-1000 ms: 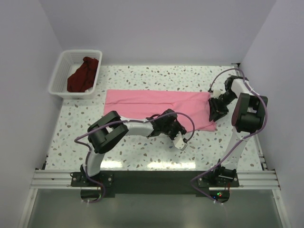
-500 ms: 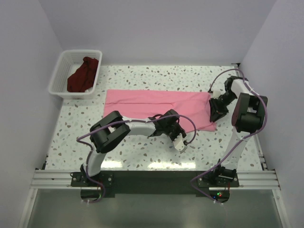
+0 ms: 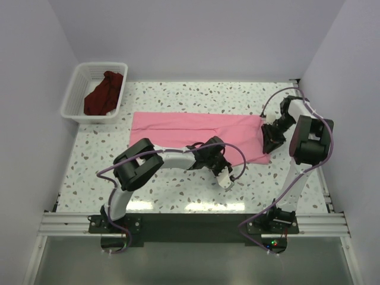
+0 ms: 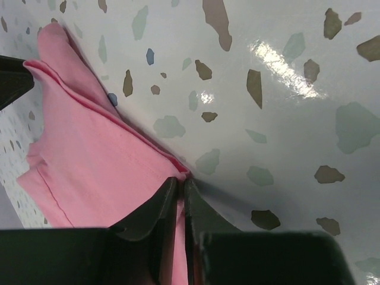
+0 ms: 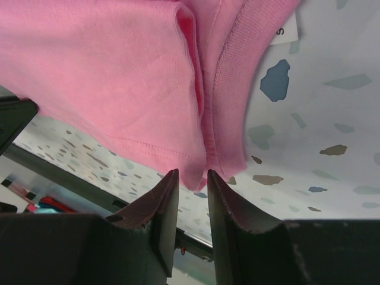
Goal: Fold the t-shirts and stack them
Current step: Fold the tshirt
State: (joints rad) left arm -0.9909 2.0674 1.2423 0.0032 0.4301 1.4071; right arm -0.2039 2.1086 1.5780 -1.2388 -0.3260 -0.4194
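Lying flat across the middle of the speckled table, one pink t-shirt meets two grippers. The left gripper pinches its edge at 5 o'clock. The right gripper, at 3 o'clock, stands narrowly parted at a fold, grip unclear. One maroon t-shirt sits in one white lattice basket at 10 o'clock.

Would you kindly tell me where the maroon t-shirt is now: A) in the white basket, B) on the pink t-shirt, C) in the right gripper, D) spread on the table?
A: the maroon t-shirt lies bunched inside the white basket at the far left, apart from the pink t-shirt.
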